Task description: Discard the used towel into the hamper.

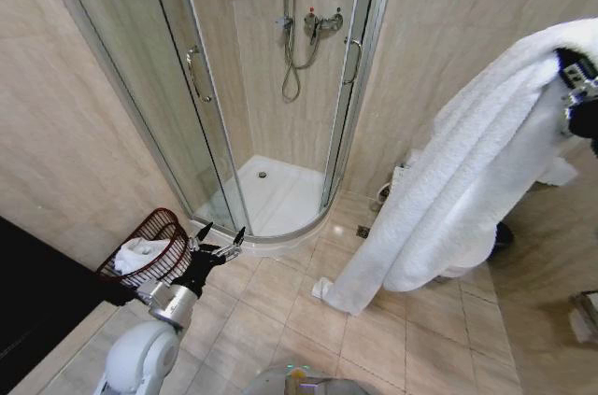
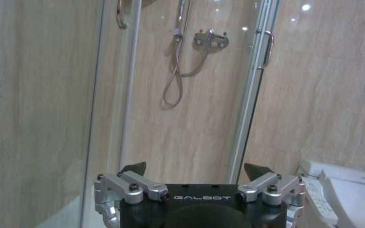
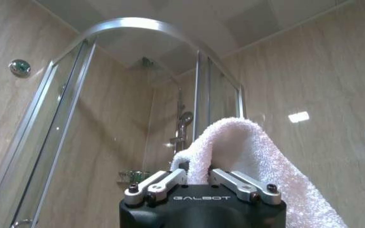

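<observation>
A big white towel (image 1: 467, 180) hangs from my right gripper (image 1: 575, 82), held high at the right; its lower end reaches the tiled floor. In the right wrist view the right gripper (image 3: 198, 178) is shut on a fold of the towel (image 3: 246, 147). The hamper (image 1: 161, 218), a dark reddish-brown open-weave basket, stands on the floor at the lower left against the wall, with a white cloth (image 1: 140, 253) inside. My left gripper (image 1: 220, 246) hovers just right of the hamper's rim, open with nothing in it; in the left wrist view this gripper (image 2: 195, 168) has its jaws spread wide.
A curved glass shower enclosure (image 1: 280, 87) fills the corner ahead, with a white tray (image 1: 280, 194) at floor level. A toilet (image 2: 353, 194) stands at the right, behind the towel. A dark doorway (image 1: 37, 302) borders the lower left. Open tiled floor (image 1: 280, 320) lies between hamper and towel.
</observation>
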{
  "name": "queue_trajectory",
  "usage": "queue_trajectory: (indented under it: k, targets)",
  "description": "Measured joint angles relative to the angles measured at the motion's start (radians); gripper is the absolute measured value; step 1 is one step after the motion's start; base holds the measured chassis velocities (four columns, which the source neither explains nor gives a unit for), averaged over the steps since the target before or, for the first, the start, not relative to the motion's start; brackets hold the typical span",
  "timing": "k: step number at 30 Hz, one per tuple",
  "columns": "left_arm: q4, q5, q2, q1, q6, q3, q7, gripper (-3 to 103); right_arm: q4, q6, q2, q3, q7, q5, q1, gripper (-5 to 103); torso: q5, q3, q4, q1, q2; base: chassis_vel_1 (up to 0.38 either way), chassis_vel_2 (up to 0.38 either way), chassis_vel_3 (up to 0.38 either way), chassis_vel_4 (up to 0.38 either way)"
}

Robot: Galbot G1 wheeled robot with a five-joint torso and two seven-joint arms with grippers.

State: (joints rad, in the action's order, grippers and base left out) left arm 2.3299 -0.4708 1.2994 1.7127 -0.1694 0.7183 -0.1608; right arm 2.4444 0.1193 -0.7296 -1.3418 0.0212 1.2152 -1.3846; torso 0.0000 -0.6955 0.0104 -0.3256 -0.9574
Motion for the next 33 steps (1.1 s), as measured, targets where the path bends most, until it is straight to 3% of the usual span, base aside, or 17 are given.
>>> queue_trajectory:
  k: [33]
  targets:
    - [0.000,0.000,0.000,0.000,0.000,0.000,0.000,100,0.006,-0.001,0.017,-0.055,0.002,0.043,-0.012,3,0.0000,-0.089,0.0000,-0.071,-0.160,0.000,0.000,0.000,0.000]
